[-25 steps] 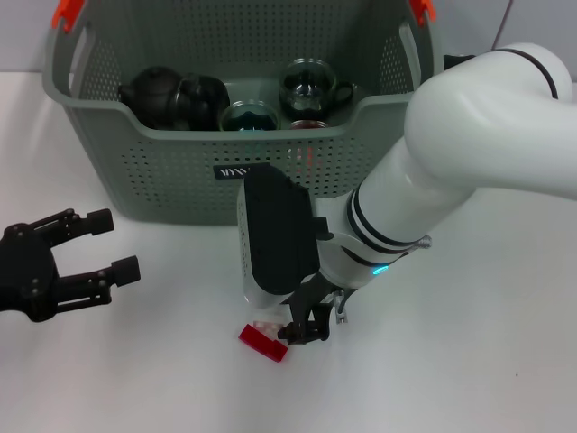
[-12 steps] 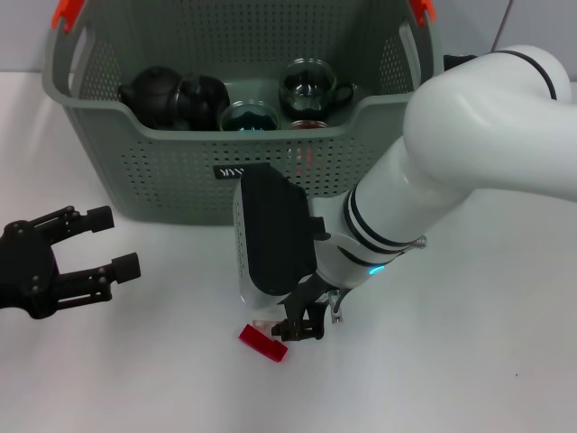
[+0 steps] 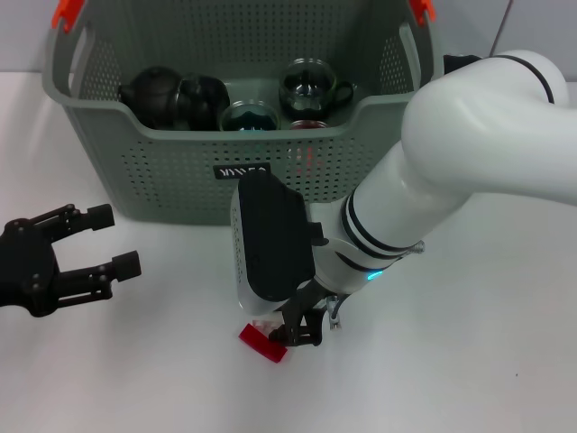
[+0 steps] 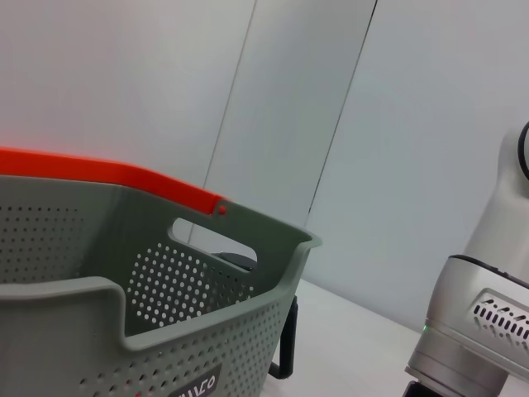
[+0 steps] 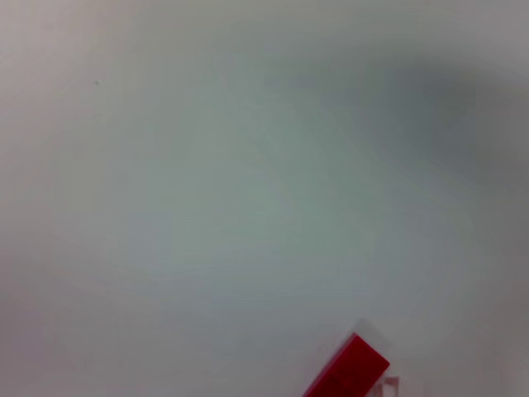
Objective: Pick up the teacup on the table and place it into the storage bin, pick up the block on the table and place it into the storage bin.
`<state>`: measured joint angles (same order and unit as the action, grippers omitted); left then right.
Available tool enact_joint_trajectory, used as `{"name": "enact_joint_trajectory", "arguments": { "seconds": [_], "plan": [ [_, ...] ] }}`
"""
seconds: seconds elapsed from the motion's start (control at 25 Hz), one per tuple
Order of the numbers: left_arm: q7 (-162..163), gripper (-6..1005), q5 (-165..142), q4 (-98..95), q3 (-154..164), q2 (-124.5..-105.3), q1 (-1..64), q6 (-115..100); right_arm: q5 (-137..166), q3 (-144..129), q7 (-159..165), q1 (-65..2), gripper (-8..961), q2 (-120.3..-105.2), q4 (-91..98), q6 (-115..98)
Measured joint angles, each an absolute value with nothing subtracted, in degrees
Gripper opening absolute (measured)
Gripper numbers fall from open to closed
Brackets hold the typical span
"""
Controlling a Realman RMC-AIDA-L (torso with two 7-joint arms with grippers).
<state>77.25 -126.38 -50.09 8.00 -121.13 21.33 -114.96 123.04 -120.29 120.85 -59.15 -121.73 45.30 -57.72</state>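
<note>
Right pincer [image 3: 293,332] down low at the red block [image 3: 262,344], whether its fingers are parted being impossible to tell, block lying on the surface [image 3: 469,361] in front of the storage bin [image 3: 180,171], left pincer [image 3: 113,242] hanging spread apart, left of the bin

The block [image 3: 262,344] lies on the table [image 3: 469,361] in front of the storage bin [image 3: 180,171] (cups [image 3: 311,86] inside), right gripper [image 3: 299,332] directly over it, left gripper [image 3: 108,244] well left.
</note>
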Motion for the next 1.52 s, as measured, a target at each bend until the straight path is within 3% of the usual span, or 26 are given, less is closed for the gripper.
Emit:
{"name": "enact_joint_trajectory", "arguments": {
  "seconds": [0.36, 0.56, 1.0, 1.32, 1.52],
  "plan": [
    [77.3, 894, -126.4, -50.1, 8.0, -121.11, 21.4, -115.0, 123.0, -120.3, 120.9, -59.2, 364, -121.73, 44.6, -57.5],
    [77.5, 894, -126.4, -50.1, 7.9, -121.11, 21.4, -115.1, 123.0, -120.1, 121.5, -59.1, 178, -121.58, 45.2, -57.5],
    [77.8, 895, -126.4, -50.3, 7.8, -121.05, 21.4, -115.4, 127.0, -114.6, 125.0, -55.6, 172, -120.46, 52.3, -57.9],
    [78.5, 896, -126.4, -50.6, 7.8, -121.02, 21.4, -115.8, 134.0, -103.5, 127.9, -47.3, 173, -120.40, 72.0, -64.8],
    [78.6, 896, -126.3, -50.3, 7.8, -120.92, 21.8, -115.8, 134.3, -96.7, 128.9, -46.2, 173, -120.42, 82.6, -69.9]
  ]
}}
